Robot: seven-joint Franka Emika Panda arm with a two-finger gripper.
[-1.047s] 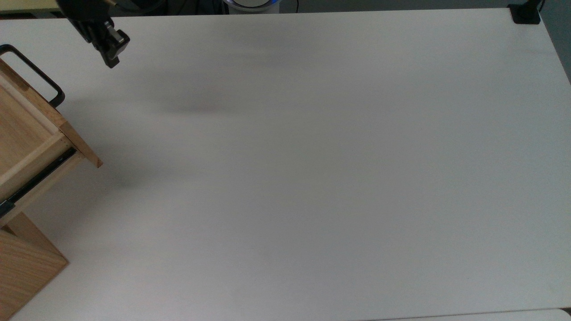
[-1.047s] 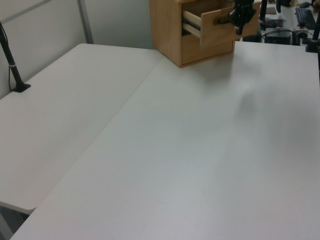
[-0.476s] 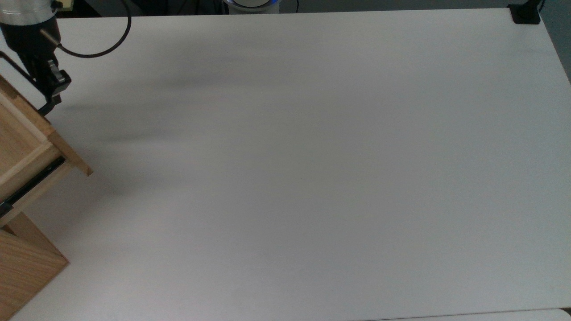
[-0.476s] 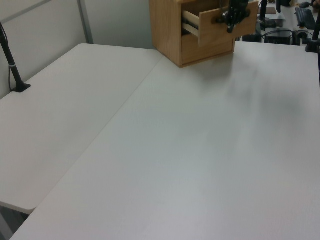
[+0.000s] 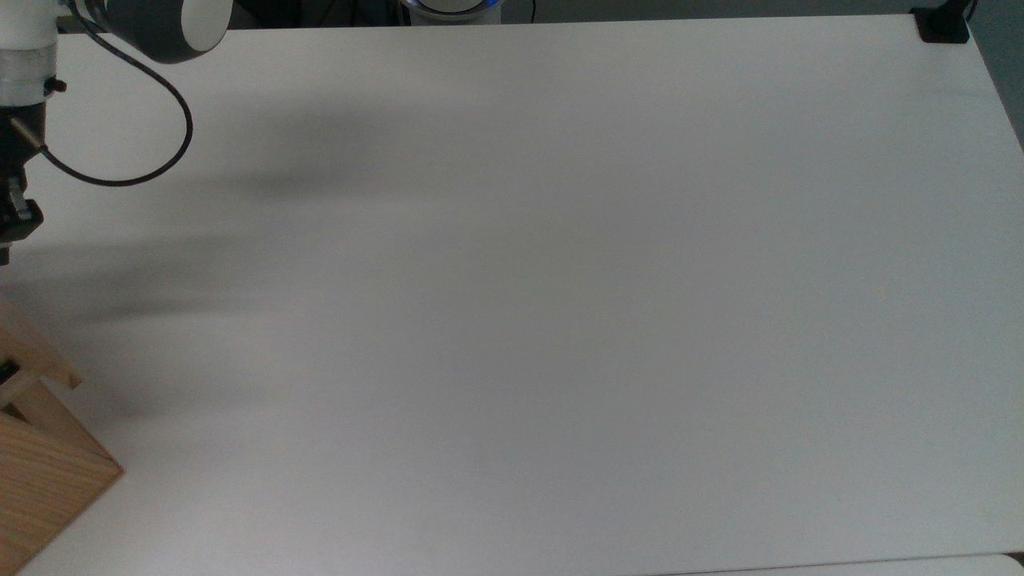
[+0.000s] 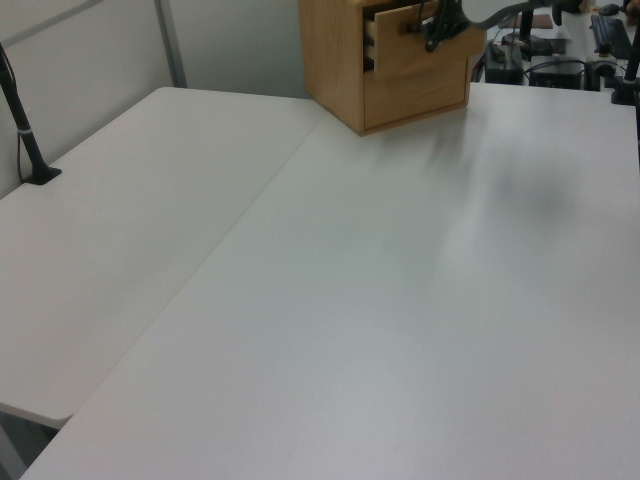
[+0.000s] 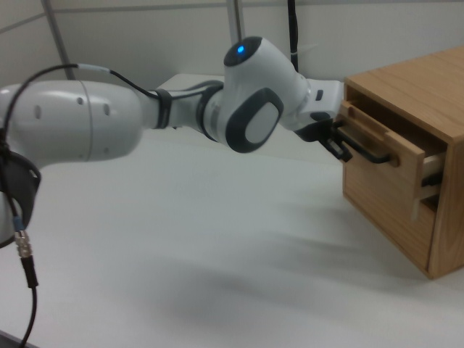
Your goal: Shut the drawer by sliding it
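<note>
The light wooden drawer (image 7: pixel 378 136) sticks a short way out of the upper slot of the cabinet (image 7: pixel 417 87), with its black bar handle (image 7: pixel 370 154) facing the arm. My gripper (image 7: pixel 335 141) is pressed against the drawer front at the handle. In the left view the gripper (image 6: pixel 436 28) covers part of the drawer (image 6: pixel 410 50), which stands slightly proud of the cabinet (image 6: pixel 335 50). At the top view's left edge the gripper (image 5: pixel 10 228) hangs above the drawer corner (image 5: pixel 36 356) and the cabinet (image 5: pixel 44 480).
The white table (image 5: pixel 560 320) stretches wide to the top view's right. A black clamp (image 5: pixel 944 24) sits at its far right corner, a black post (image 6: pixel 25 130) at the left view's left. The arm's cable (image 5: pixel 160 152) loops over the table.
The gripper came down onto the drawer front and pushed it toward the cabinet. The drawer has slid most of the way in, toward the top view's left.
</note>
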